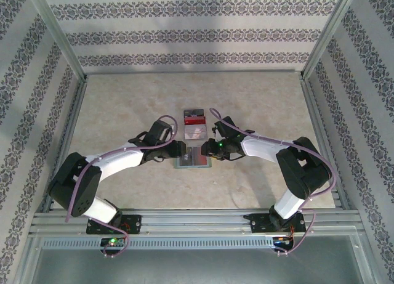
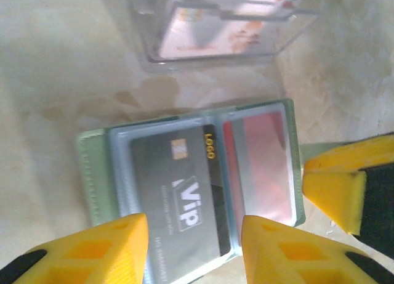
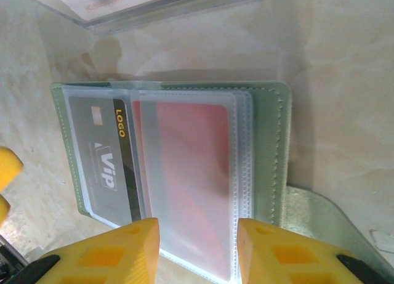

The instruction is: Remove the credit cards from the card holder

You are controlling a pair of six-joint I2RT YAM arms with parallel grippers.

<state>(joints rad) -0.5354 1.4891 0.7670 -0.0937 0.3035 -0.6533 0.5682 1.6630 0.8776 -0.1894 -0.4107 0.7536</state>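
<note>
The grey-green card holder [image 1: 192, 158] lies open and flat on the table between my two grippers. Its left clear pocket holds a dark grey "Vip" credit card [image 2: 175, 201] [image 3: 98, 164]. A red credit card [image 2: 258, 167] [image 3: 191, 179] sits in its right pocket. My left gripper [image 2: 196, 253] hovers open over the near end of the grey card, its fingers apart with nothing clamped. Above the near end of the red card's pocket, my right gripper [image 3: 198, 253] stands open too. Both are apart over the holder [image 1: 180, 151] [image 1: 209, 150].
A clear plastic tray [image 1: 194, 126] [image 2: 221, 25] lies just beyond the holder with a red card [image 1: 194, 119] and a pale card [image 1: 194, 134] in it. The right gripper's yellow finger [image 2: 335, 185] is close by the holder's right edge. Metal frame rails border the table.
</note>
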